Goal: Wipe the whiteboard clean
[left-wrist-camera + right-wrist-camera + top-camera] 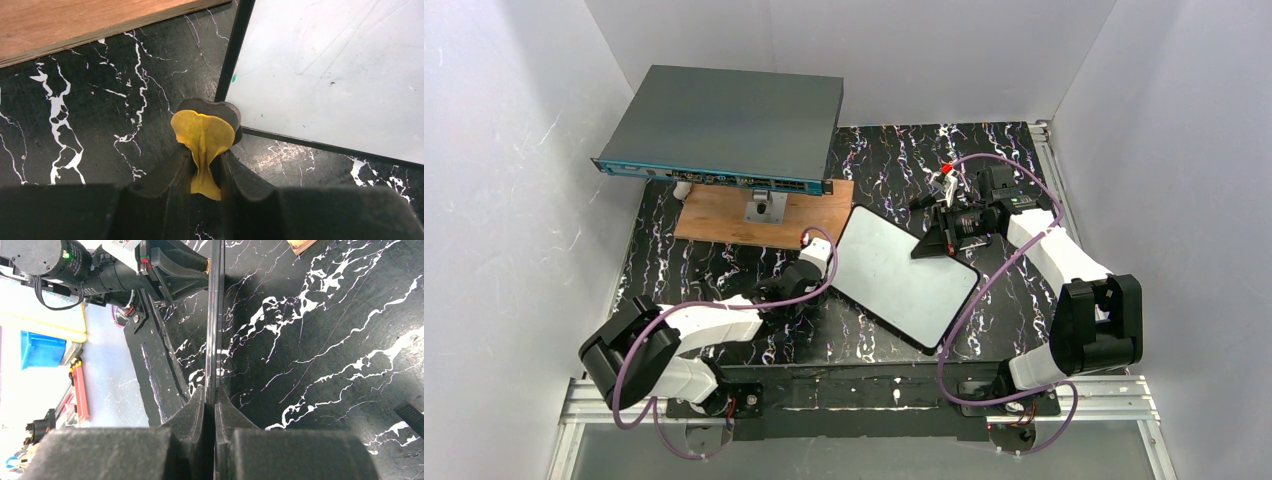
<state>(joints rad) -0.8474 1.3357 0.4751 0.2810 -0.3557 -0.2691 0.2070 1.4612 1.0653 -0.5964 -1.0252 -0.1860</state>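
Observation:
The whiteboard (894, 275) lies slanted in the middle of the black marbled table. Its surface (330, 70) looks almost wiped, with faint smears and a small green speck near its left edge. My left gripper (206, 155) is shut on a yellow eraser pad with a dark felt face (207, 127). The pad rests just off the board's lower left corner, and the gripper (816, 252) stands at the board's left edge. My right gripper (215, 395) is shut on the board's thin edge (215, 315), seen edge-on. In the top view that gripper (939, 230) holds the board's far right edge.
A large grey flat box with a blue front (724, 125) sits at the back left on a brown wooden plank (759, 212), close behind the left gripper. The plank's edge (75, 20) shows in the left wrist view. White walls enclose the table.

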